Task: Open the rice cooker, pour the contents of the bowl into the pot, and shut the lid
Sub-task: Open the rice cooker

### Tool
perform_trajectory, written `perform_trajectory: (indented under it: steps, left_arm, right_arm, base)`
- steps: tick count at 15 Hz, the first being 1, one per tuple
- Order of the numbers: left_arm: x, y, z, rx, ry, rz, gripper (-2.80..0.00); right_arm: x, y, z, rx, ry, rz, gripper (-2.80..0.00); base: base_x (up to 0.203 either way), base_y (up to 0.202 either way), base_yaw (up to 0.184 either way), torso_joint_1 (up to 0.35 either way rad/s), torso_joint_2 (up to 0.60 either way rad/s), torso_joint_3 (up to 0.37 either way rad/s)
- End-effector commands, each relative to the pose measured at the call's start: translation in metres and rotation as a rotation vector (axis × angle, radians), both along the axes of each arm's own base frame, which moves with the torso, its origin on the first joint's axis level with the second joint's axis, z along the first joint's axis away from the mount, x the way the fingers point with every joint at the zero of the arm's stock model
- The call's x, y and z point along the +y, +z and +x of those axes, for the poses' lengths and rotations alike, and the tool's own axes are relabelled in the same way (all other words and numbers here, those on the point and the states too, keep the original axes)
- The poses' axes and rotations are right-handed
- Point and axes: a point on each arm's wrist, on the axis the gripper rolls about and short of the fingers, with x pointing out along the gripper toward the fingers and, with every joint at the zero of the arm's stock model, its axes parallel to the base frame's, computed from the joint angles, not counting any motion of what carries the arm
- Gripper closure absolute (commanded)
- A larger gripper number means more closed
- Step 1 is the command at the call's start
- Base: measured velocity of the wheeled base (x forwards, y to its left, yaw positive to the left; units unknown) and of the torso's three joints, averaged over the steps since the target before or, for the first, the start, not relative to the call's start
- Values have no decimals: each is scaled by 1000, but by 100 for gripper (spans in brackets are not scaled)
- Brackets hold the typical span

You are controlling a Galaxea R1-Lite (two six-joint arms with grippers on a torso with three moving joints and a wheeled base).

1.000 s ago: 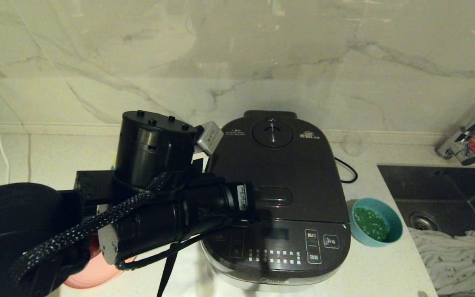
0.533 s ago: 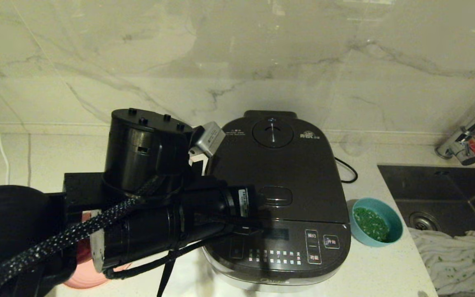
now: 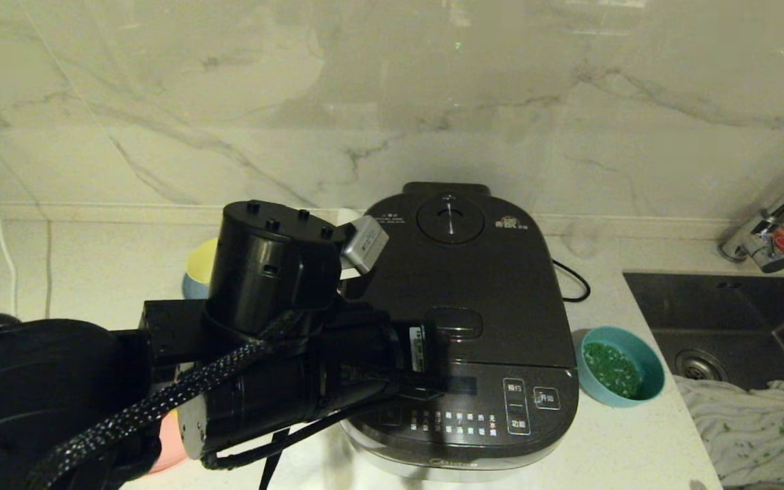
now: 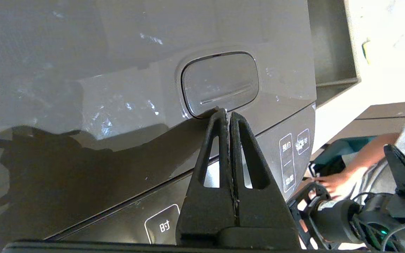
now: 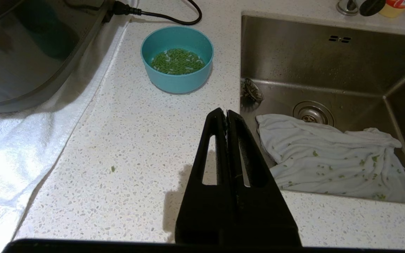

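The dark grey rice cooker (image 3: 463, 327) stands mid-counter with its lid (image 3: 460, 286) down, so the pot is hidden. My left gripper (image 4: 227, 113) is shut and empty, its tips at the near edge of the rectangular release button (image 4: 220, 83). In the head view the left arm hides those tips beside the release button (image 3: 456, 323). The teal bowl (image 3: 620, 367) sits right of the cooker with green contents (image 3: 611, 369) inside. In the right wrist view my shut, empty right gripper (image 5: 226, 112) hovers over the counter, short of the bowl (image 5: 177, 58) and its contents (image 5: 177, 61).
A steel sink (image 3: 739, 320) with a white cloth (image 3: 756, 425) lies at the right, a faucet (image 3: 770, 224) behind it. A yellow bowl (image 3: 201, 272) and a pink dish (image 3: 167, 439) sit left of the cooker. The cooker's cord (image 3: 572, 282) trails behind it.
My left arm has shifted right and slightly back, bringing the shut gripper closer to the release button. The lid stays down and the bowl has not moved.
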Motion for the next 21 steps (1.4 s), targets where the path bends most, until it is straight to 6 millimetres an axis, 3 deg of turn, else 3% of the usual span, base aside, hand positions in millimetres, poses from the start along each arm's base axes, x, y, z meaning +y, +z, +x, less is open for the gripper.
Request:
perform_trajectory:
  steps: [1, 14, 17, 21]
  left_arm:
    - [0, -2, 1, 5, 4, 6, 0]
    - [0, -6, 12, -25, 61, 8, 0]
    - [1, -1, 10, -35, 56, -17, 0]
    - [8, 24, 3, -83, 55, -87, 0]
  right_arm:
    - [0, 0, 0, 2, 0, 0, 0]
    - [0, 0, 0, 2, 0, 0, 0]
    - [0, 0, 0, 2, 0, 0, 0]
    - [0, 0, 0, 2, 0, -1, 0]
  base:
    - [0, 0, 0, 0, 0, 0]
    - [0, 0, 0, 0, 0, 0]
    - [0, 0, 0, 0, 0, 0]
    - [0, 0, 0, 0, 0, 0]
